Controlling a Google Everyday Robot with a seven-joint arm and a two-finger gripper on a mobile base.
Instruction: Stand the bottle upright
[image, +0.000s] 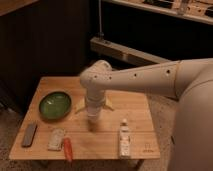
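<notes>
The bottle (124, 138) lies on its side on the wooden table (107, 145), right of centre near the front edge. It is small and whitish, with a pale label and its cap pointing to the far side. My gripper (93, 118) hangs straight down from the white arm, over the middle of the table. It is to the left of the bottle and apart from it. The translucent white cup (93, 124) sits right under the gripper and is mostly hidden by it.
A green bowl (55, 105) sits at the left. A dark flat bar (29, 135), a white packet (56, 139) and a red-orange tube (67, 149) lie along the front left. The yellowish parts beside the wrist are my gripper's open fingers.
</notes>
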